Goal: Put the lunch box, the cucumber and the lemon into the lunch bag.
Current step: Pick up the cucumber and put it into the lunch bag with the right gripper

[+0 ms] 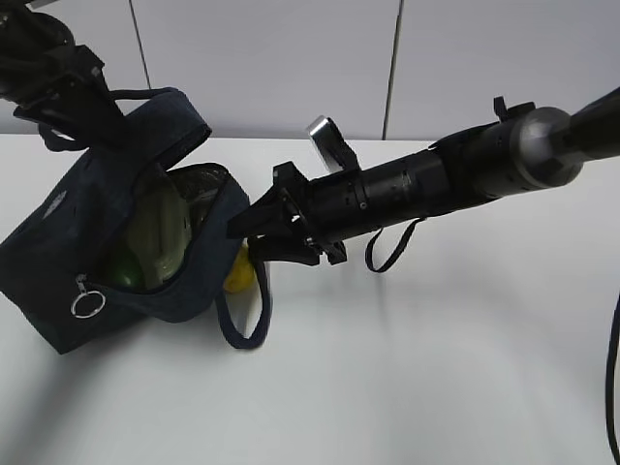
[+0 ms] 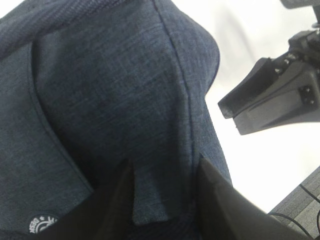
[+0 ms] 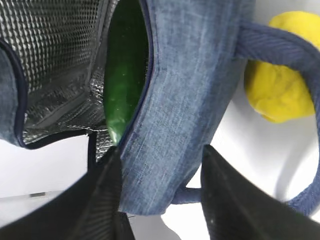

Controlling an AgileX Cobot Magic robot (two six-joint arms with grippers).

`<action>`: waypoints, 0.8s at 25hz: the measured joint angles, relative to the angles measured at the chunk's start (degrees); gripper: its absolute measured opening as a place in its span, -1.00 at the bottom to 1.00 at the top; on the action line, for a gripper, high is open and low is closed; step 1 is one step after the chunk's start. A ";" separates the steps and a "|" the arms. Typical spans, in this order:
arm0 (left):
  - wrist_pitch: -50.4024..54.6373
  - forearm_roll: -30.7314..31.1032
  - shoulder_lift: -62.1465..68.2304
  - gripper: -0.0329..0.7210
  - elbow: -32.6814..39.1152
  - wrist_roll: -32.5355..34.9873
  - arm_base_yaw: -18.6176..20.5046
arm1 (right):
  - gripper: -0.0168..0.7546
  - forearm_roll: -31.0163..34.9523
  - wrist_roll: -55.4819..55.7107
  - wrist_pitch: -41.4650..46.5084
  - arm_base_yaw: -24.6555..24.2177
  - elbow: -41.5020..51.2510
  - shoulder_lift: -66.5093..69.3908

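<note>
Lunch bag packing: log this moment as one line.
lunch bag: open, tipped | cucumber: inside | lemon: outside, beside bag | left gripper: on bag fabric | right gripper: straddles bag wall

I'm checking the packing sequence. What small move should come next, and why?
Probably close the right pincer on the wall of the dark navy fabric lunch bag, to steady it for the small yellow lemon, which lies outside beside the bag under a handle loop, while the dark green cucumber is already inside.

Bright, even light — soft shadows on the white table [image 1: 436, 368], wrist close-ups fairly sharp.
</note>
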 joint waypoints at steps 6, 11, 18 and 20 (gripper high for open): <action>-0.09 0.01 0.00 -0.20 0.00 0.00 0.00 | 0.04 0.62 -1.46 -5.06 1.51 0.00 0.00; -0.09 0.01 0.00 -0.20 0.00 0.00 0.00 | 0.04 2.65 -2.30 -6.17 1.65 0.00 1.22; -0.09 0.01 0.00 -0.20 0.00 0.00 0.00 | 0.03 7.07 -3.91 -5.65 2.94 0.00 3.95; -0.09 0.01 0.00 -0.20 0.00 0.00 0.00 | -0.05 8.22 -4.64 -5.21 3.34 0.00 3.95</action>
